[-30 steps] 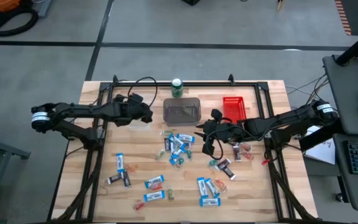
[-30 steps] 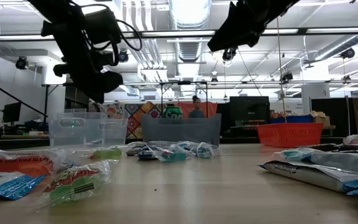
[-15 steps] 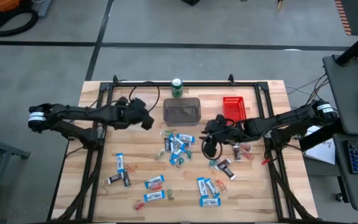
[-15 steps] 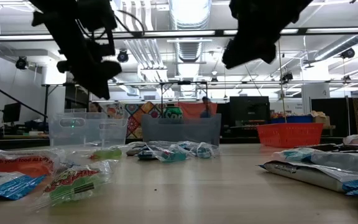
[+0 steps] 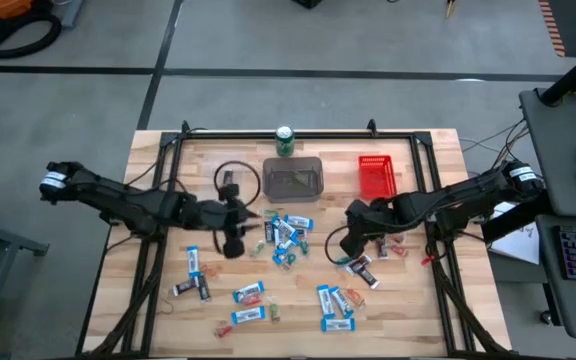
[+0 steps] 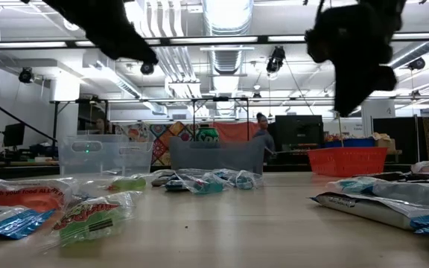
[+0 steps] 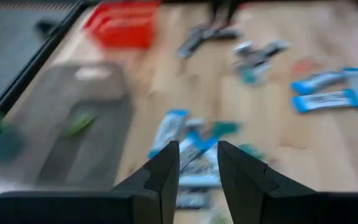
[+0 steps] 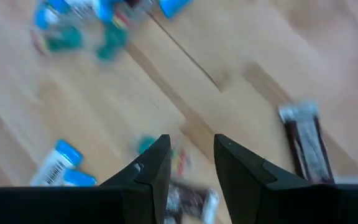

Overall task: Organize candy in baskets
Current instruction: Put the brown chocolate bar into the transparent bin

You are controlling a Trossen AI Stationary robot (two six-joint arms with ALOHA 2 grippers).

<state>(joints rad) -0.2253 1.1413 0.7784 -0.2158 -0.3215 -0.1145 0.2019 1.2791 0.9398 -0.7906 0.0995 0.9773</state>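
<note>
- Nearest in the low view, wrapped candy [image 6: 88, 216] lies loose on the desk [image 5: 418, 310]; one red wrapper's print is partly legible, "...your food ALL..."; sorting looks barely begun.
- Mid-desk, the left tool [image 5: 232, 243] and right tool [image 5: 351, 240] hover over the scatter, each with a narrow gap and empty.
- Farthest, the clear basket [image 6: 103, 155], grey basket [image 5: 293, 178] and red basket [image 5: 376, 174] hold little or nothing visible.
</note>
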